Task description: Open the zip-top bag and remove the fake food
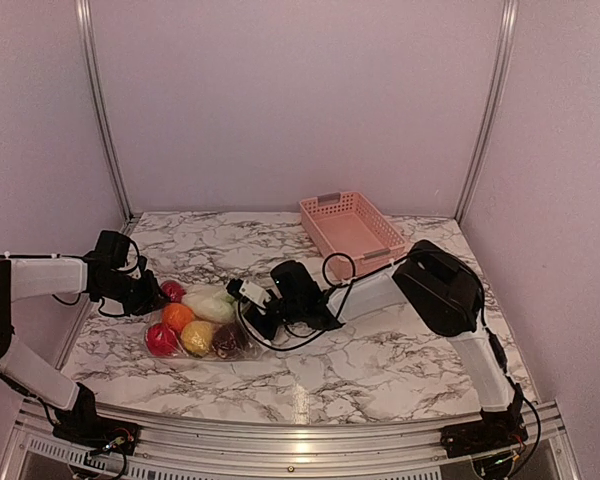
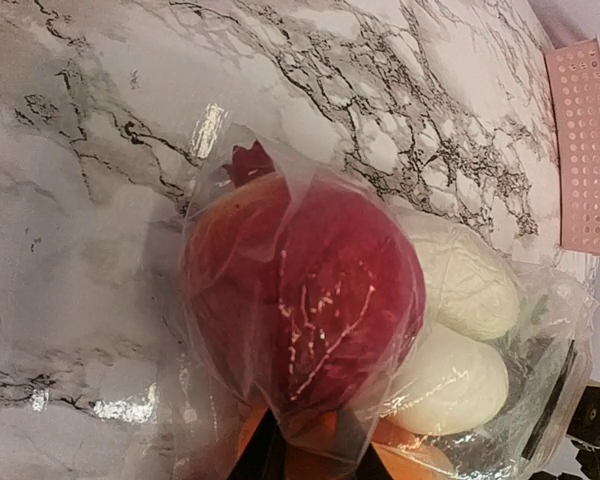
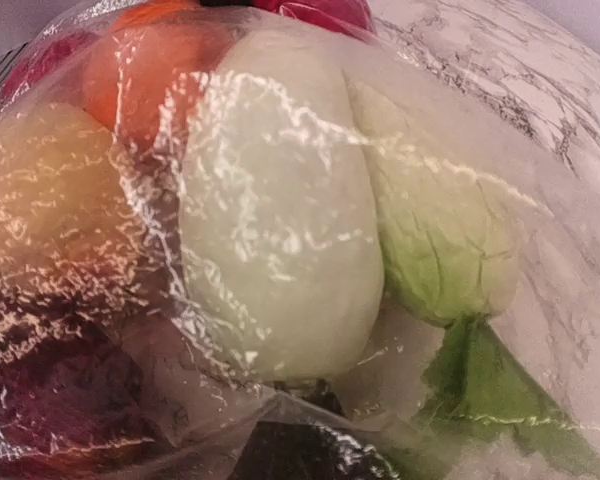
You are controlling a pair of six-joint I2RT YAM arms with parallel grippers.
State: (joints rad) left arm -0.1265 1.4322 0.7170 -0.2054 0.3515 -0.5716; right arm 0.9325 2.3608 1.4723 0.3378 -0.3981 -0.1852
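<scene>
1. zip-top bag [image 1: 212, 345] lies near the left edge of the marble worktop [image 1: 400, 360], fake food [image 1: 180, 318] inside
2. left gripper [image 2: 315, 455] at the bag's left end, jaws narrow, pinching the film
3. right gripper [image 1: 250, 312] at the bag's right end; film hides the jaws, cannot tell

Top view looks down and forward over the whole table [image 1: 400, 365]. Both wrist views face the zip-top bag [image 2: 310, 300] very close, apparently from opposite ends; all three share it.
</scene>
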